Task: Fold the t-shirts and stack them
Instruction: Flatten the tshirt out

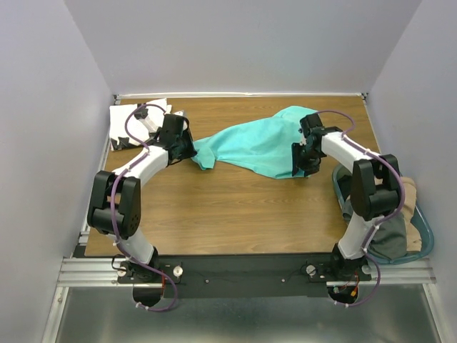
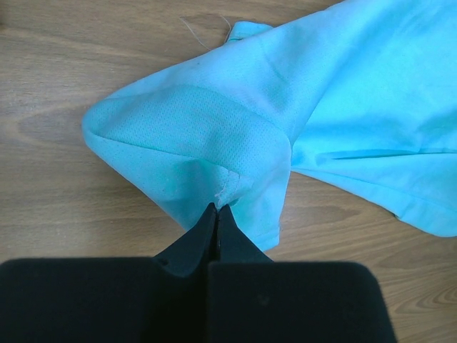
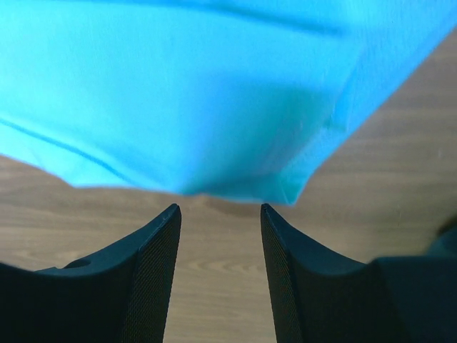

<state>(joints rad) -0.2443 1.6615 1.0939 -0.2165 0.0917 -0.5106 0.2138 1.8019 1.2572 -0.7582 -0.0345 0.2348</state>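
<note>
On bench, left hand pinches turquoise t-shirt corner as anchor. Right hand gapes empty by far hem, probably pre-grasp.

Matt, fine-mesh cloth tee on smooth wood-grain tbl

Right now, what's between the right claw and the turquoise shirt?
Just bare table, in the right wrist view; the open right claw sits short of the turquoise shirt.
</note>
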